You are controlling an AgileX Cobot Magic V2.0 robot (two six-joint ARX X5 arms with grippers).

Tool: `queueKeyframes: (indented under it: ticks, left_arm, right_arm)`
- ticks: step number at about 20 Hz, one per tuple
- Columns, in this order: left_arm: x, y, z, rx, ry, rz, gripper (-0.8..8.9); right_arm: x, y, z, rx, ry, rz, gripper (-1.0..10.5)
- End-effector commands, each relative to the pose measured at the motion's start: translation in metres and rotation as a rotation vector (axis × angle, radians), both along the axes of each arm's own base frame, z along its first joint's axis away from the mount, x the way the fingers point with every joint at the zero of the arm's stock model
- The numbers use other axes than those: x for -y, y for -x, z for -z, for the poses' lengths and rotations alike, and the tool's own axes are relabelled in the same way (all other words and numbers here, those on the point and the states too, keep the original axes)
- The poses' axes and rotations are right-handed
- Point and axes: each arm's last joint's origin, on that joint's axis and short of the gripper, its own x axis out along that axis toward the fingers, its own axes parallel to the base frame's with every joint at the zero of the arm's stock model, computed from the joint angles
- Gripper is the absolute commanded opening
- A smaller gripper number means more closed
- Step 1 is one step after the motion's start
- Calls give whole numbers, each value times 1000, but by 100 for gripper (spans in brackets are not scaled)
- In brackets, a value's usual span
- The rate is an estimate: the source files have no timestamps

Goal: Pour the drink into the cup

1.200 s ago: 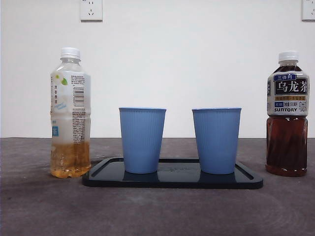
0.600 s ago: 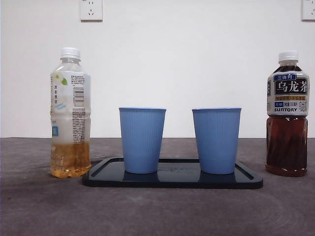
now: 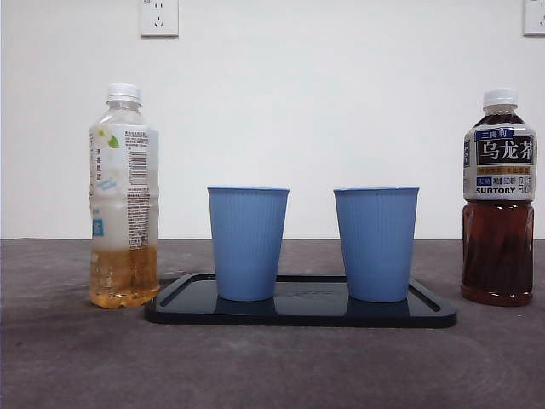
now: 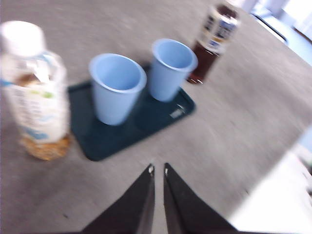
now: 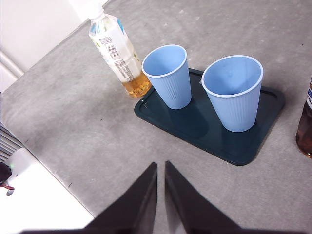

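Front view: two blue cups (image 3: pixel 247 243) (image 3: pixel 375 244) stood upright on a dark tray (image 3: pixel 300 311); pale tea bottle (image 3: pixel 124 198) just beside the tray's one end, dark oolong bottle (image 3: pixel 499 198) apart from the other.

Left wrist view: left gripper (image 4: pixel 157 170) above bare table (image 4: pixel 234 126), jaws nearly closed, empty.

Right wrist view: right gripper (image 5: pixel 161 168) likewise narrow, holding nothing.

A plain white wall (image 3: pixel 341 111) rises behind the grey, mottled table (image 3: pixel 272 366), evenly lit, with one white socket (image 3: pixel 159 17) high on the left and part of another socket (image 3: pixel 535 17) at the top right corner, the table's far edge meeting the wall.
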Motion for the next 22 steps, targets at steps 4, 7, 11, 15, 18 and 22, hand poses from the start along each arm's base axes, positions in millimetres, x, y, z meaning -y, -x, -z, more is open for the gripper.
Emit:
queueKeyframes:
  ticks: [4, 7, 11, 15, 18, 22]
  left_arm:
    - [-23, -19, 54, 174, 75, -283, 29]
    - [-36, -17, 102, 230, 71, -399, 29]
    - [-47, -16, 152, 260, 54, -498, 29]
    - [-51, -16, 176, 228, 24, -568, 29]
    - [-53, -17, 187, 228, 0, -617, 29]
    - [-53, -17, 191, 290, -6, -629, 29]
  right_arm:
    - [0, 0, -5, 31, 0, -9, 23]
    - [0, 0, -5, 31, 0, -9, 23]
    - [0, 0, -5, 31, 0, -9, 23]
    - [0, 0, -5, 31, 0, -9, 23]
    - [0, 0, -5, 31, 0, -9, 23]
    - [0, 0, -6, 35, -1, -9, 23]
